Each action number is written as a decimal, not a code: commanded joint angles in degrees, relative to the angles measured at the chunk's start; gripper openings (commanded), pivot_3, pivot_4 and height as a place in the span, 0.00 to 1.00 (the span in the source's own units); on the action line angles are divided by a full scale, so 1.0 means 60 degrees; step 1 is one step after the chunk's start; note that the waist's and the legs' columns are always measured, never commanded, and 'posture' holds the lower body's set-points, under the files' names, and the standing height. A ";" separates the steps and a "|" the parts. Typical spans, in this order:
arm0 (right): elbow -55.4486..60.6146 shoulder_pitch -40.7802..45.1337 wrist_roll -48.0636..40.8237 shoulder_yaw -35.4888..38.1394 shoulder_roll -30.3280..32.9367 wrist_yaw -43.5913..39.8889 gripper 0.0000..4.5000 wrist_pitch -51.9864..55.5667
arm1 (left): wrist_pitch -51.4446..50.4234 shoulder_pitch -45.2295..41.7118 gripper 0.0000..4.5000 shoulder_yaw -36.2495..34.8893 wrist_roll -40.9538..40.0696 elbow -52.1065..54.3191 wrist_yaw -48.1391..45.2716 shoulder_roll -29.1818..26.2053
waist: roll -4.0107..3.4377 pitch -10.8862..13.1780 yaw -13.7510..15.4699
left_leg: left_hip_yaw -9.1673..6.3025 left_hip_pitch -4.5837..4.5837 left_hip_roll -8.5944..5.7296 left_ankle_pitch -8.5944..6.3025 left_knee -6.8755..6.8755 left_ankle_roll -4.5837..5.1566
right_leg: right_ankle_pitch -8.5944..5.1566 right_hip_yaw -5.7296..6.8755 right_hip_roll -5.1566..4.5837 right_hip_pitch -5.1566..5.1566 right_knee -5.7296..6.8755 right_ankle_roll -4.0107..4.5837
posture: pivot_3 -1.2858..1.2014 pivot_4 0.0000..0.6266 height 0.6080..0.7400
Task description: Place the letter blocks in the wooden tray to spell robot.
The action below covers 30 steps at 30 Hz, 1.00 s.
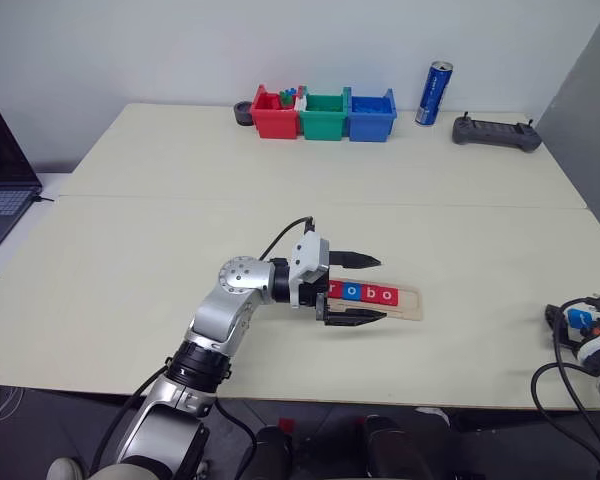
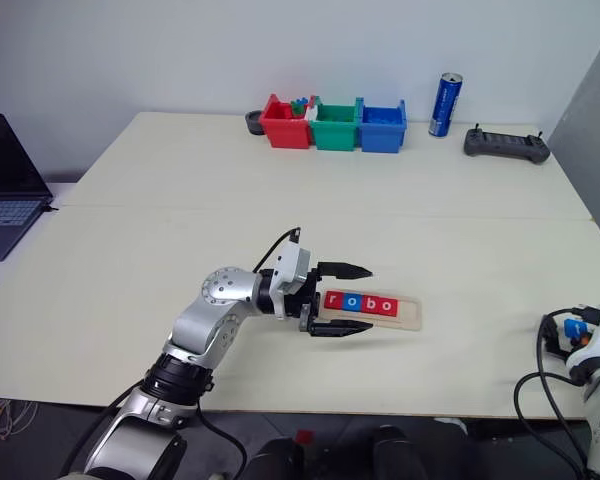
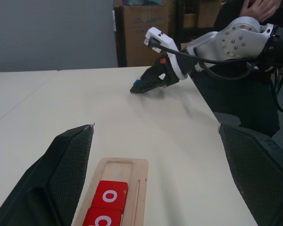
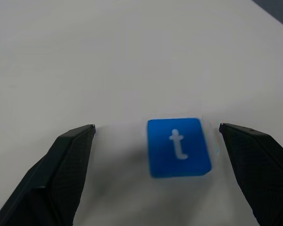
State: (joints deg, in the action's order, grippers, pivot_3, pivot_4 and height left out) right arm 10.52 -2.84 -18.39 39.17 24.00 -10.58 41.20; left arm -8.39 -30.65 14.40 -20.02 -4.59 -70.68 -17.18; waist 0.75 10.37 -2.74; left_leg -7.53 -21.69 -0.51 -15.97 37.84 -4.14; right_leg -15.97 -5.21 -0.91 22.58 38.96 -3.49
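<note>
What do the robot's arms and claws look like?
The left arm is shiny silver metal with round joints, black rings and a white wrist block. A black cable loops over it. Each claw, like the left claw, has two pointy black fingers with bumpy, textured pads.

Silver left arm (image 1: 225, 310) w/ black cable, white wrist block, black ribbed fingers (image 1: 360, 261).

Left tool (image 1: 368, 289) straddles the wooden tray (image 1: 408, 304), leaving its empty end clear.

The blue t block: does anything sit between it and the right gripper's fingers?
Nothing visible does. The blue t block lies on bare table between the right gripper's open fingers, touching neither.
</note>
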 commanded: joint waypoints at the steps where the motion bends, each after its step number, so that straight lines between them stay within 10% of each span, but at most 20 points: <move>1: -0.0031 -0.0033 -0.0156 0.0199 0.0096 0.0090 1.00 -0.0074 | 0.0093 -0.0147 1.00 0.0046 -0.0014 0.0192 -0.0036 0.0006 | -0.0001 -0.0001 -0.0002 | 0.0001 0.0000 0.0000 0.0000 0.0000 0.0000 | 0.0000 -0.0001 0.0000 0.0000 0.0000 0.0000 | 0.52 0.24 1.00; 12: -0.0273 0.0154 -0.0383 0.0106 -0.0149 0.0437 1.00 0.0115 | 0.0183 -0.0222 1.00 0.0042 0.0030 0.0126 -0.0096 -0.0060 | -0.0003 -0.0002 -0.0035 | 0.0002 0.0005 0.0006 0.0000 -0.0001 0.0000 | 0.0000 -0.0006 0.0007 -0.0001 0.0000 -0.0001 | 0.52 0.24 1.00; 22: -0.0392 0.0249 -0.0182 -0.0449 -0.0074 0.0462 0.32 -0.0205 | 0.0388 -0.0463 1.00 -0.0021 0.0122 -0.0189 -0.0173 -0.0081 | -0.0003 -0.0002 -0.0092 | 0.0005 0.0011 0.0010 0.0000 -0.0001 0.0000 | -0.0001 -0.0012 0.0016 -0.0005 -0.0001 -0.0001 | 0.52 0.24 1.00; 30: 0.3092 0.0912 -0.0880 -0.2793 -0.1265 0.1225 0.32 0.2379 | 0.0475 -0.0471 1.00 -0.0092 0.0163 -0.0229 -0.0281 -0.0255 | -0.0009 -0.0003 -0.0275 | 0.0002 0.0026 0.0041 0.0000 -0.0010 0.0000 | -0.0002 -0.0024 0.0051 -0.0004 0.0005 0.0003 | 0.52 0.24 1.00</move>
State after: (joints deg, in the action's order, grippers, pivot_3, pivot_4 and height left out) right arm 24.39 1.47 -22.62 23.85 16.83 -5.07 52.99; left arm -6.56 -32.75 14.40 -18.94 -6.80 -72.10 -18.28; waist 0.69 10.35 -4.39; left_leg -7.53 -21.54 -0.27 -15.97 37.78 -4.14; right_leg -15.98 -5.36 -0.60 22.56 39.00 -3.47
